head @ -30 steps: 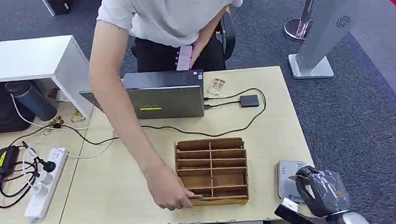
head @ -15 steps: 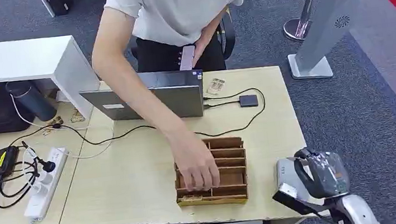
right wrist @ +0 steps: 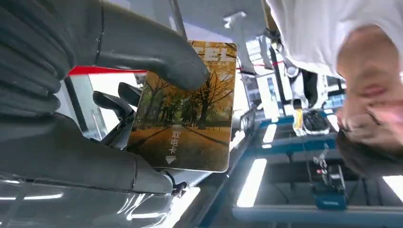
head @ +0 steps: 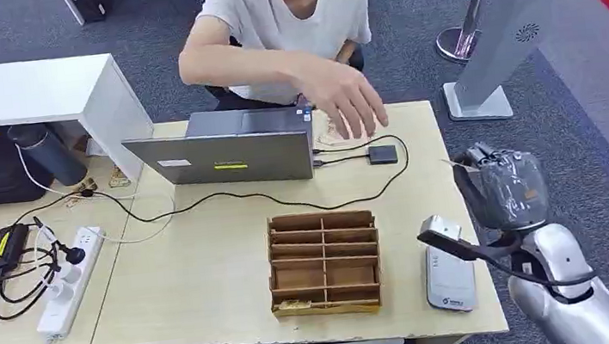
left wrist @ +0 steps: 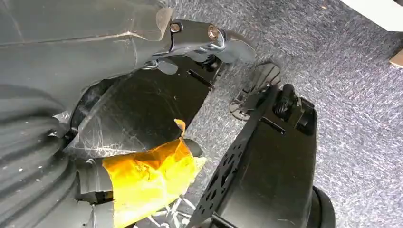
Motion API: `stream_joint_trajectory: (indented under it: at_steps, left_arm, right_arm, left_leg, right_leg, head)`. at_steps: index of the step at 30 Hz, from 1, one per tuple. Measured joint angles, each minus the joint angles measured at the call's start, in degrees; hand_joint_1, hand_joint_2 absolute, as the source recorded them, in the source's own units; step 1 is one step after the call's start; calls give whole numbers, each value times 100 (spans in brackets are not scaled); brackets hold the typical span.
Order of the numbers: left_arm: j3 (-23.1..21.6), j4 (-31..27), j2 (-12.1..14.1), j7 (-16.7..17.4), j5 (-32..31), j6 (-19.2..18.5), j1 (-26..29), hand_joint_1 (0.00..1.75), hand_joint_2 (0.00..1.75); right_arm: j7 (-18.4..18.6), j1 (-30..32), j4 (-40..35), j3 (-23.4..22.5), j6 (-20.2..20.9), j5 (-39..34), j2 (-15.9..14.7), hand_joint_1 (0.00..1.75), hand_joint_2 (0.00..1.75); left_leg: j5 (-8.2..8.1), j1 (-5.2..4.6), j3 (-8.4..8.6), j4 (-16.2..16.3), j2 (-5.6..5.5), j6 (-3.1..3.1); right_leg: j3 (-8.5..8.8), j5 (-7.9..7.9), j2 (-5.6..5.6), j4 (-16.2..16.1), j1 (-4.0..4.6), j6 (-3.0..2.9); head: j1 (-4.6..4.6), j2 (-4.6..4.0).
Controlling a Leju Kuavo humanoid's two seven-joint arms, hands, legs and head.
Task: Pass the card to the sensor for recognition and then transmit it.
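Observation:
My right hand (head: pixel 502 188) is raised above the table's right edge, past the grey card sensor (head: pixel 449 278) that lies flat near the front right corner. In the right wrist view this hand (right wrist: pixel 85 95) pinches a card (right wrist: pixel 190 109) printed with autumn trees between the thumb and the fingers. A person sits at the far side of the table, with one hand (head: pixel 346 98) stretched over the far right part. In the left wrist view my left hand (left wrist: pixel 71 142), with yellow tape on it, hangs over grey carpet; its fingers are not plain to see.
A wooden divided box (head: pixel 325 263) stands at the table's front middle, left of the sensor. A laptop (head: pixel 225 151) sits at the far edge, a small black device (head: pixel 383 154) cabled beside it. A power strip (head: pixel 67 281) and cables lie at the left.
My right hand has risen from low beside the sensor to well above the table edge. The person's arm has left the wooden box and drawn back to the far side.

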Motion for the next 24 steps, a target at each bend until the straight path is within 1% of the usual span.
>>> stream_joint_trajectory:
  at_steps: [6, 8, 12, 15, 19, 20, 22, 24]
  left_arm:
    - [-11, 0, -61, -9, -145, -100, -74, 0, 175]
    - [-35, 2, -85, -11, -210, -136, -119, 0, 175]
    - [-105, 13, -160, -28, -306, -162, -231, 0, 175]
    - [-111, 20, -205, -35, -345, -123, -289, 0, 175]
    - [-114, 20, -225, -37, -352, -123, -297, 0, 175]
    - [-114, 20, -225, -61, -374, -98, -298, 0, 175]
    - [-116, 20, -232, -173, -475, 68, -318, 0, 175]
    - [-116, 20, -258, -201, -597, 207, -397, 0, 175]
  right_arm:
    - [77, -487, 54, 297, 39, 155, 148, 175, 175]
    - [123, -758, 131, 458, 129, 177, 273, 175, 175]
    - [298, -1303, 339, 770, 439, 136, 606, 175, 175]
    - [365, -1570, 476, 922, 511, 103, 795, 175, 175]
    - [387, -1686, 573, 1037, 516, 86, 890, 175, 175]
    - [405, -1699, 592, 1056, 518, 81, 907, 175, 175]
    - [459, -1735, 636, 1089, 538, 72, 946, 175, 175]
    - [549, -1770, 712, 1137, 594, 59, 1005, 175, 175]
  left_leg:
    - [4, 0, -7, 0, -2, -1]
    - [6, 0, -6, 0, 4, -4]
    - [11, 0, -5, 0, 2, -10]
    - [12, 1, -8, 1, -7, -12]
    - [14, 1, -18, 1, -22, -10]
    - [15, 1, -22, 1, -27, -10]
    - [15, 1, -34, 1, -30, -10]
    - [15, 1, -42, 3, -41, -10]
  right_leg:
    - [-6, 2, -2, 4, 0, -1]
    - [-11, 4, 3, 7, 0, 0]
    - [-14, 5, 3, 9, 0, -1]
    - [-14, 5, -4, 10, 0, -1]
    - [-17, 4, -18, 10, 0, -1]
    - [-19, 4, -21, 10, 0, -1]
    - [-29, 4, -22, 10, 0, 0]
    - [-34, 4, -34, 10, 0, 0]
  head:
    - [2, 0]
    - [-2, 0]
    - [0, 0]
    - [0, 0]
    - [0, 0]
    - [2, 0]
    - [0, 0]
    - [0, 0]
